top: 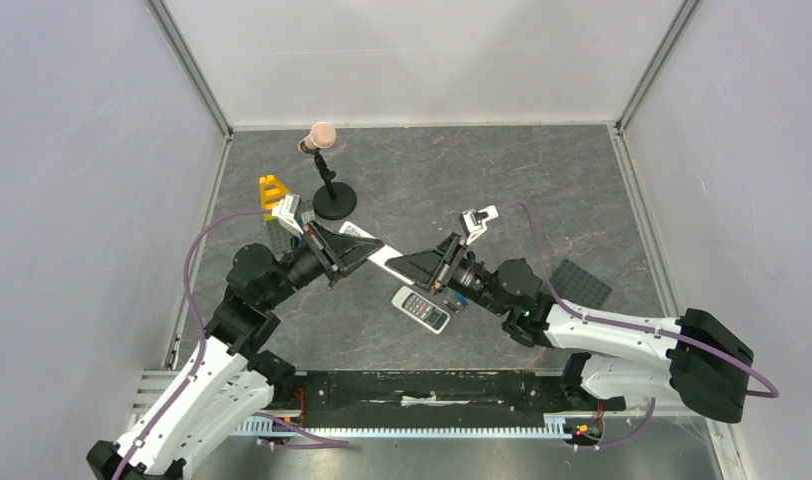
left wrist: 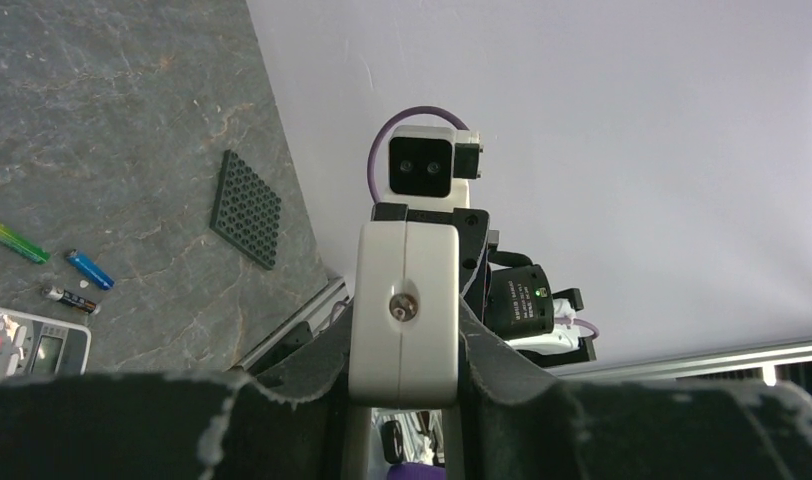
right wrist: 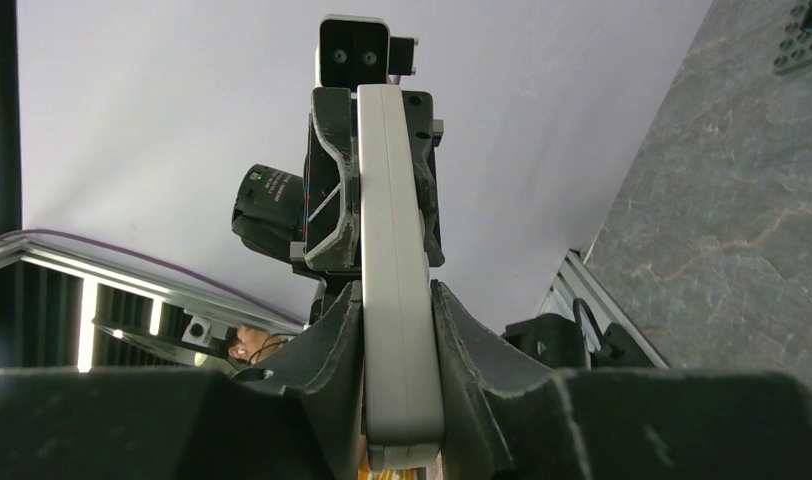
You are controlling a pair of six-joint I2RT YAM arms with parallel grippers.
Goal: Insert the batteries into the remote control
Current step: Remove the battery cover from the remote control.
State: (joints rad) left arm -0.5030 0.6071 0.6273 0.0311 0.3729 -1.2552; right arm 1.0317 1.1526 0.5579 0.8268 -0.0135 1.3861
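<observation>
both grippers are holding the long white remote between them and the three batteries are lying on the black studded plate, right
No: the left wrist view shows the batteries on the bare table, beside the studded plate. The left gripper and right gripper do hold the long white remote.

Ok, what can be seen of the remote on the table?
The remote control is short and wide: white plastic, dark grey button face, small display, one pink button. It lies flat, face up, on the table, three batteries beside it, close to the white bar that left pincer and right pincer hold. Nothing seen touches it.
</observation>
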